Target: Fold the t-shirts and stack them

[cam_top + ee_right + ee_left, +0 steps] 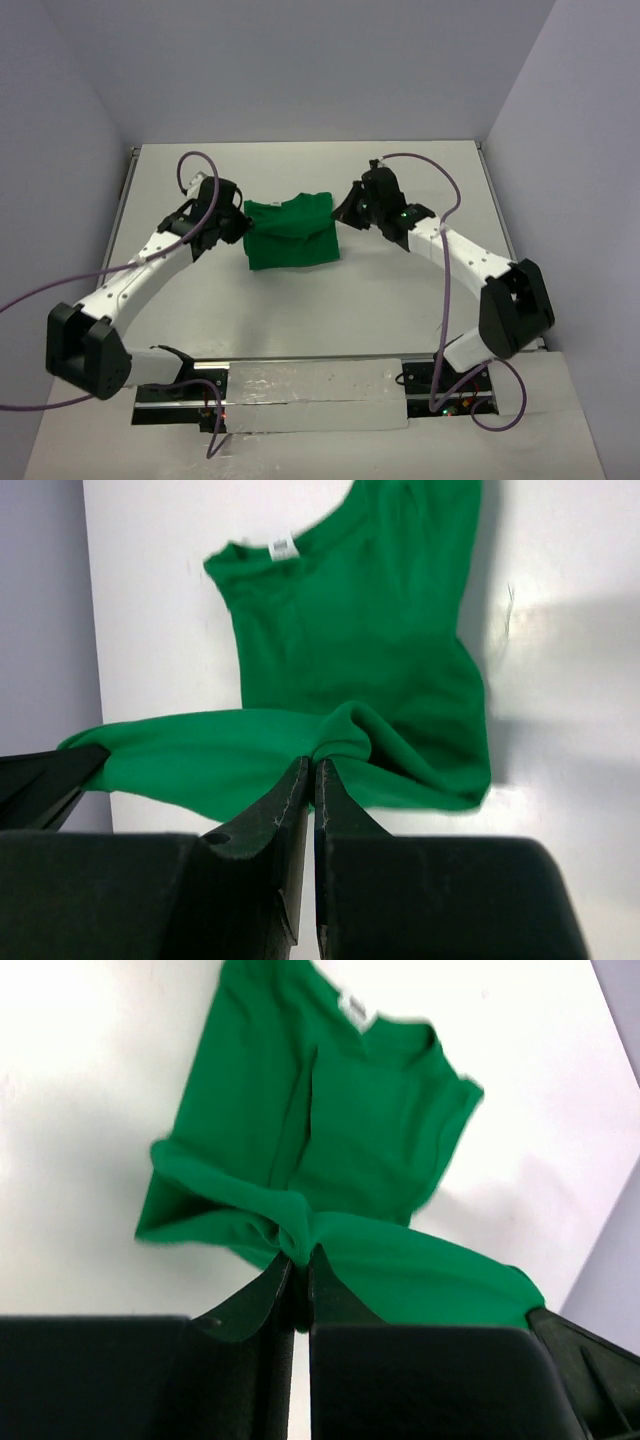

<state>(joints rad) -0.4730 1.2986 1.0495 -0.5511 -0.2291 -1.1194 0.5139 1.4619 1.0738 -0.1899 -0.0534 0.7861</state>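
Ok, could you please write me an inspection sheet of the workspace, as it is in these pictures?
Surface: flat white table, no marks seen.
Job's things: one bright green short-sleeved cloth t-shirt, partly folded, with its small white neck label showing.
Clutter: nothing seen.
Grippers: left gripper shut on the t-shirt; right gripper shut on it at the opposite side; a band of cloth spans between them.
Cables: thin purple cables loop along both arms, off the t-shirt.
Surroundings: plain pale walls on three sides.

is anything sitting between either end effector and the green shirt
Nothing visible does. The left end effector and the right end effector are each shut on a bunched edge of the t-shirt, one on each side, and no other object shows beside it.
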